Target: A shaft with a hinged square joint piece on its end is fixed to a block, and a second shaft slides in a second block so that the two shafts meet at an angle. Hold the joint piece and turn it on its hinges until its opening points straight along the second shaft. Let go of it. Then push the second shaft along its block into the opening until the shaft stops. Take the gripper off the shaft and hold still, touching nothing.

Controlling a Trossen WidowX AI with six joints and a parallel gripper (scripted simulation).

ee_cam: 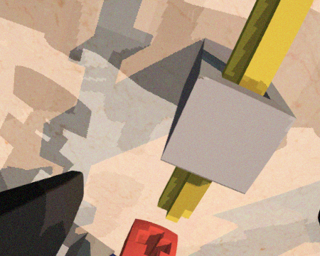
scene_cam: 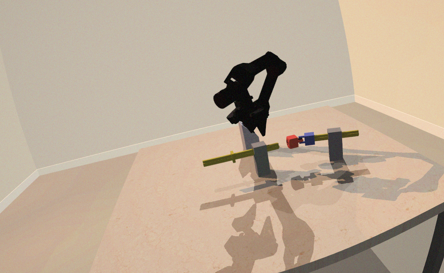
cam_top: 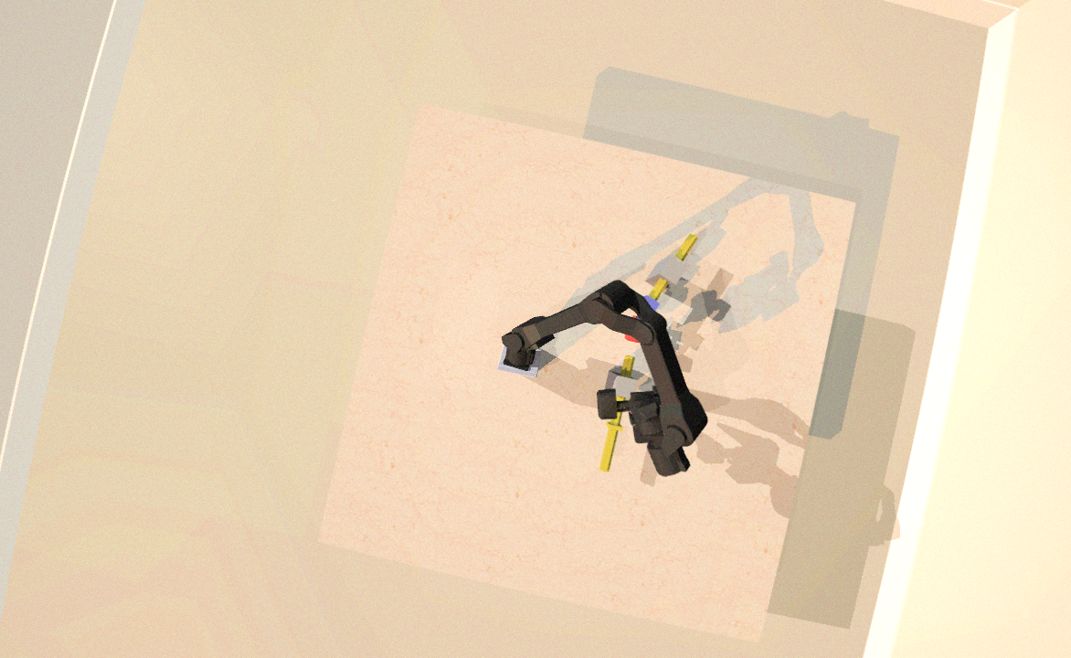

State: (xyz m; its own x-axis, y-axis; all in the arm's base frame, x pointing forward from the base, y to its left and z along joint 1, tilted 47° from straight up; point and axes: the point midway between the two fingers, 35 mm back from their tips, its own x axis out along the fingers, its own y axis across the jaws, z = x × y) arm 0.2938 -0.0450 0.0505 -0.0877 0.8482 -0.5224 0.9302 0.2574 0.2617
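Note:
The second shaft (cam_top: pixel 608 451) (scene_cam: pixel 216 160) (ee_cam: pixel 284 35) is yellow with a collar (scene_cam: pixel 232 156) and passes through its grey block (scene_cam: pixel 262 161) (ee_cam: pixel 227 135). Its inner end stops short of the red joint piece (scene_cam: pixel 292 141) (ee_cam: pixel 149 238), with a gap between. The red piece's open face is towards that end; its exact alignment is hard to tell. It hinges to a blue part (cam_top: pixel 651 302) (scene_cam: pixel 309 138) on the first shaft (cam_top: pixel 687 246) (scene_cam: pixel 351 133), fixed in another grey block (scene_cam: pixel 335 146). My gripper (scene_cam: pixel 258 133) (ee_cam: pixel 205 198) is open and empty above the second shaft's block. The arm hides part of the red piece in the top view.
The robot base (cam_top: pixel 518 360) stands on the table (cam_top: pixel 441 458) (scene_cam: pixel 155 203), left of both blocks in the top view. The arm arches over the joint area. Dark shadows of the arm and shafts fall across the table. A table edge (scene_cam: pixel 376 230) shows at the lower right of the exterior view.

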